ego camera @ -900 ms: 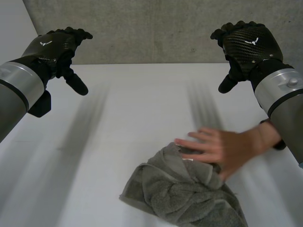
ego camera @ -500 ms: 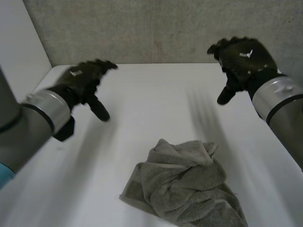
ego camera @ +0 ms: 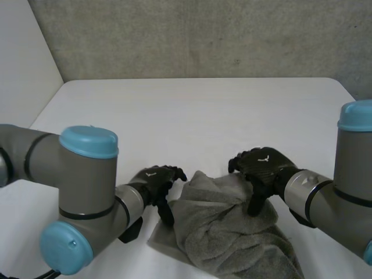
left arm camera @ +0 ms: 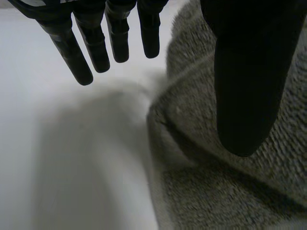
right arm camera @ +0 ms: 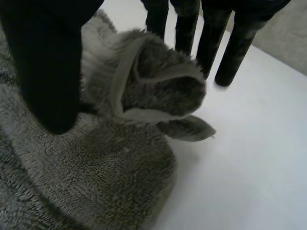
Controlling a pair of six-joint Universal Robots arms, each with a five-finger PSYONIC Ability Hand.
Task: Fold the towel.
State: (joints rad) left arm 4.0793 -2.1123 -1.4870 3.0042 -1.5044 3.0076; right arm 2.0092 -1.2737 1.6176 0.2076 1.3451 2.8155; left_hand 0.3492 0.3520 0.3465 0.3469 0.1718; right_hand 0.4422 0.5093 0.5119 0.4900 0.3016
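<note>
A crumpled grey towel (ego camera: 226,235) lies on the white table (ego camera: 203,110) near its front edge. My left hand (ego camera: 156,181) is low at the towel's left edge. In the left wrist view its straight fingers (left arm camera: 84,52) hang over bare table while the thumb hovers above the towel (left arm camera: 216,191); it is open and holds nothing. My right hand (ego camera: 261,170) is at the towel's far right part. In the right wrist view a raised fold of towel (right arm camera: 158,91) stands between its thumb (right arm camera: 48,67) and its straight fingers, unpinched.
A grey concrete wall (ego camera: 203,35) stands behind the table's far edge, and a white wall (ego camera: 23,58) closes the left side. Bare tabletop stretches beyond and to the left of the towel.
A person's hand that lay on the towel has gone. Both arms have come down from high at the back to the towel, the left hand at its left edge, the right over its far right part.
</note>
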